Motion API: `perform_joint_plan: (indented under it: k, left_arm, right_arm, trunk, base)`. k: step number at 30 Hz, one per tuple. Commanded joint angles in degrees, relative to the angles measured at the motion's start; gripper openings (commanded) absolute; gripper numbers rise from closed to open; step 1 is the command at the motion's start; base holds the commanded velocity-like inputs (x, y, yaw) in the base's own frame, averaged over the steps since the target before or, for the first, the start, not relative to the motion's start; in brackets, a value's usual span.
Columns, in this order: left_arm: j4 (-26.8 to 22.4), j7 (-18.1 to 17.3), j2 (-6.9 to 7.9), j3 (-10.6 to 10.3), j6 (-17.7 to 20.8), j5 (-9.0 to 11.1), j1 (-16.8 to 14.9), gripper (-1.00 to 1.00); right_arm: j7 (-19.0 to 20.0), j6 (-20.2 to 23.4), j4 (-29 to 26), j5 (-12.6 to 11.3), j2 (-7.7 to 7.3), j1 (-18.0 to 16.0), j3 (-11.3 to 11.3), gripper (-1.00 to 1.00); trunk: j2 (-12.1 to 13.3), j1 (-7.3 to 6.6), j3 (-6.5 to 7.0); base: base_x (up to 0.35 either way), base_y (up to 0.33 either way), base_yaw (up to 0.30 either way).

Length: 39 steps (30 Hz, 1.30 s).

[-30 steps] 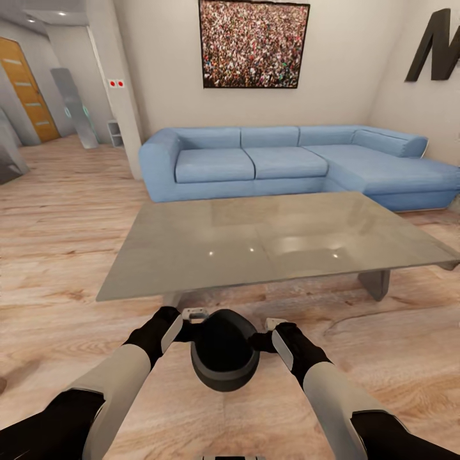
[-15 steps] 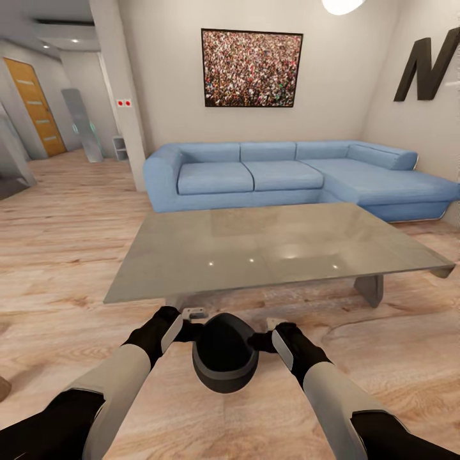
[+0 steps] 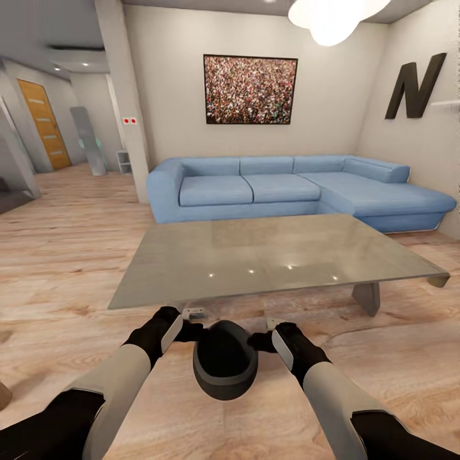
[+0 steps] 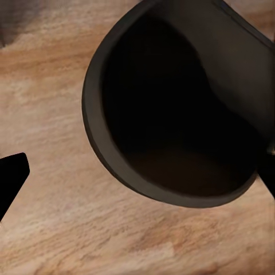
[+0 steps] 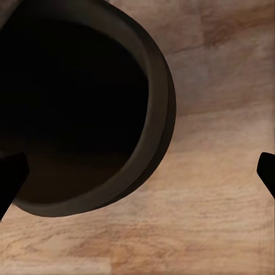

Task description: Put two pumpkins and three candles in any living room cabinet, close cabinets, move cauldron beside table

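The cauldron, a dark grey round pot with a black inside, sits on the wood floor just in front of the near edge of the grey-green glass table. My left gripper is at its left rim and my right gripper at its right rim. In the wrist views the cauldron lies close below. The left gripper and right gripper are both open, fingers spread wide. Pumpkins, candles and cabinet are out of view.
A blue corner sofa stands behind the table against the far wall, under a framed picture. A pillar and a hallway with an orange door lie at the left. Wood floor spreads on both sides of the table.
The camera has lifted, so the ceiling lamp now shows and the room sits lower in the picture. The cauldron has dropped slightly relative to my grippers, which keep their place in the view.
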Motion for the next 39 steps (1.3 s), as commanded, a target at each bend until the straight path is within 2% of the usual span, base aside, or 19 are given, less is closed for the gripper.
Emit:
perform_joint_plan:
  k: [1, 9, 28, 39]
  left_arm:
    - [-0.07, 0.18, 0.06, -0.44, 0.23, 0.54, -0.03, 1.00]
    - [-0.07, 0.17, 0.06, -0.51, 0.23, 0.49, -0.01, 1.00]
    - [-0.07, 0.18, 0.06, -0.52, 0.23, 0.49, 0.00, 1.00]
    - [-0.07, 0.23, 0.06, -0.52, 0.23, 0.49, 0.03, 1.00]
  right_arm:
    - [-0.30, 0.22, -0.08, -0.59, 0.02, -0.01, -0.07, 1.00]
    - [-0.30, 0.23, -0.09, -0.59, 0.02, -0.01, -0.11, 1.00]
    - [-0.30, 0.23, -0.04, -0.60, 0.02, -0.01, -0.14, 1.00]
    - [-0.30, 0.23, -0.04, -0.58, 0.02, -0.01, -0.14, 1.00]
  trunk:
    - [0.00, -0.04, 0.17]
    - [0.10, -0.24, 1.94]
    - [0.36, -0.73, 6.15]
    - [4.77, -3.15, 8.13]
  base:
    - [-0.011, 0.000, 0.000]
    - [-0.143, 0.000, 0.000]
    - [-0.321, 0.000, 0.000]
    - [-0.330, 0.000, 0.000]
